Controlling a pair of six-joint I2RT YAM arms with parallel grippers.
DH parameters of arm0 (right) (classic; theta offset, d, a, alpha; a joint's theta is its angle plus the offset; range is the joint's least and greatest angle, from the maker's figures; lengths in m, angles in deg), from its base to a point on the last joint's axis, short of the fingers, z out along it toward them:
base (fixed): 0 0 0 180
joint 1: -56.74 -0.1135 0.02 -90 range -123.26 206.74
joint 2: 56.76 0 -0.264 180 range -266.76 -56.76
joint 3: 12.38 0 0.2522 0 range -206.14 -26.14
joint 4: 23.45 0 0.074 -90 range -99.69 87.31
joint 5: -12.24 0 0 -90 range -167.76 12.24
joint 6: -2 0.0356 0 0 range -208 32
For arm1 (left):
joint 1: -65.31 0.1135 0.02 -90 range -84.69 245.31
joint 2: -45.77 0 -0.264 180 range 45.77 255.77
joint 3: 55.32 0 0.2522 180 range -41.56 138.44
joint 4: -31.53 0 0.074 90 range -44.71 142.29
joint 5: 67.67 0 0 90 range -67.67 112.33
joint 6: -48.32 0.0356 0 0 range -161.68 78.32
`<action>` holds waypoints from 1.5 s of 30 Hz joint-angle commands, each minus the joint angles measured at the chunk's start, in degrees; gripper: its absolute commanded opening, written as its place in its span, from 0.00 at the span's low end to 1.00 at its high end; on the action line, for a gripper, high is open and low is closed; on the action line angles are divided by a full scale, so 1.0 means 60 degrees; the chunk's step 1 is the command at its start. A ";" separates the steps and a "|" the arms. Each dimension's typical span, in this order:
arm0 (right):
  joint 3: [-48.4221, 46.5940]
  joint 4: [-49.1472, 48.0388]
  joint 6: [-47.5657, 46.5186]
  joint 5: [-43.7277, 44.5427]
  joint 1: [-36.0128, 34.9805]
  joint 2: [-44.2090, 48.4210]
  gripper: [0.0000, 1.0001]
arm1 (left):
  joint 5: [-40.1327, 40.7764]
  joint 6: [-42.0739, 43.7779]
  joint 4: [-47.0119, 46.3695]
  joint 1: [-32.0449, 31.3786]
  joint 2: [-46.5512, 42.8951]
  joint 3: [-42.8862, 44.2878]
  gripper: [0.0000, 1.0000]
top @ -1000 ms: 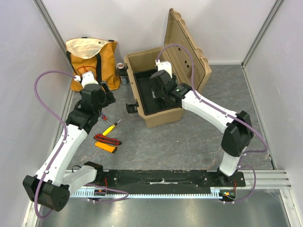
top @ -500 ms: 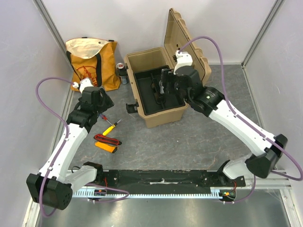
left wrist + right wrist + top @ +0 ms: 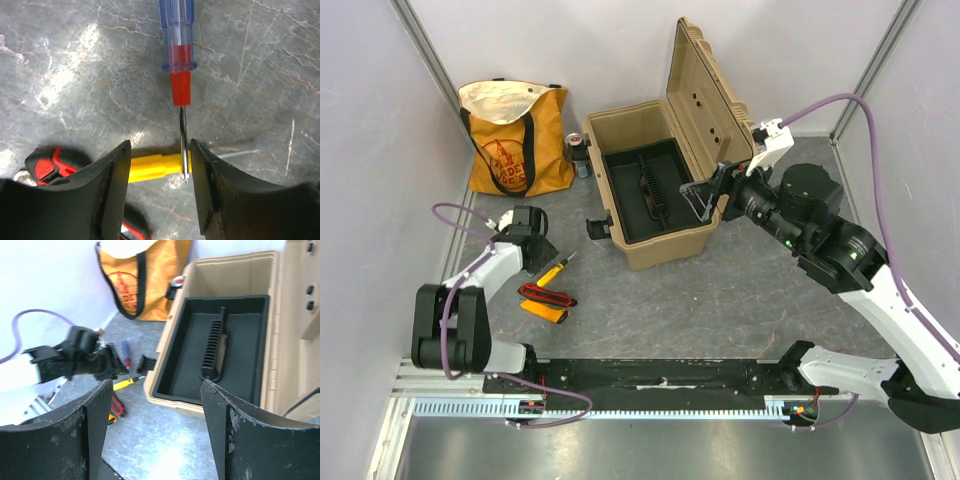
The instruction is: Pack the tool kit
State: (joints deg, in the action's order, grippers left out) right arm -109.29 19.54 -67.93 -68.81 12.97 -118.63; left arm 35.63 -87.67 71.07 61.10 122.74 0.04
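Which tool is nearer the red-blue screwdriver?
Left. The left tool sits over the screwdriver, its shaft between the open jaws. The right tool hangs far off, at the toolbox's other side.

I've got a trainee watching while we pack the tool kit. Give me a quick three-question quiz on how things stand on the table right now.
1. True or false: the toolbox lid is shut.
2. Fill in: the right gripper is open and holds ____.
3. The red-blue screwdriver lies: A) in the toolbox; B) on the table, below the open left gripper; C) in the right gripper.

Key: 1 false; 2 nothing; 3 B.
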 commanded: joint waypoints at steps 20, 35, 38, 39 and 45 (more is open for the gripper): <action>0.0485 -0.0170 0.0668 -0.1067 -0.0059 0.1170 0.76 | 0.0362 -0.0361 -0.0943 0.0057 0.1470 0.1342 0.02; 0.0441 -0.0243 0.0712 -0.0467 -0.0059 0.1331 0.78 | -0.0457 0.1030 -0.0561 -0.2651 -0.2179 0.3699 0.02; 0.0470 -0.0258 0.0726 -0.0423 -0.0059 0.1302 0.77 | -0.0971 0.0929 -0.0707 -0.3280 -0.1858 0.4241 0.02; 0.0470 -0.0258 0.0697 -0.0408 -0.0059 0.1317 0.78 | -0.1015 0.0899 -0.0824 -0.3501 -0.1741 0.4344 0.02; 0.0587 -0.0258 0.0712 -0.0291 -0.0059 0.1375 0.78 | -0.1484 0.0796 -0.1352 -0.4511 -0.0263 0.5164 0.02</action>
State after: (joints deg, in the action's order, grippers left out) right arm -106.17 19.54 -63.97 -71.87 12.82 -111.28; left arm 29.73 -84.24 66.55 37.32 115.44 26.82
